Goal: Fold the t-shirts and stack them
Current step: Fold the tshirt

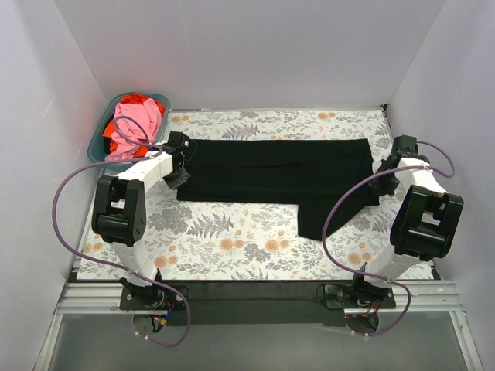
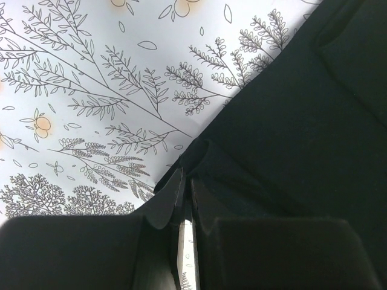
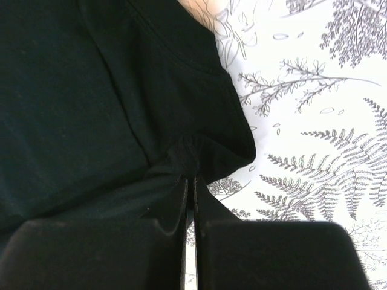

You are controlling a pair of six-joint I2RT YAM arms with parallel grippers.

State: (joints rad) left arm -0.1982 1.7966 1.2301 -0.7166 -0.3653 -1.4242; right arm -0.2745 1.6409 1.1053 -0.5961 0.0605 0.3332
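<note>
You are mid-fold on the black t-shirt [image 1: 278, 166], stretched across the far half of the table [image 1: 232, 247]; the pink tee [image 1: 139, 120] and orange-red tee [image 1: 136, 99] sit in the basket [image 1: 104, 130]. The left gripper [image 2: 185, 190] is pinched tight on a pucker of its left end; the right gripper [image 3: 190, 184] likewise on its right end; next, I judge, you must lift both ends evenly, keeping the cloth taut.

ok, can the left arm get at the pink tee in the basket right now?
Probably not yet: left fingers are shut on the black t-shirt, though the teal basket sits close by.
</note>
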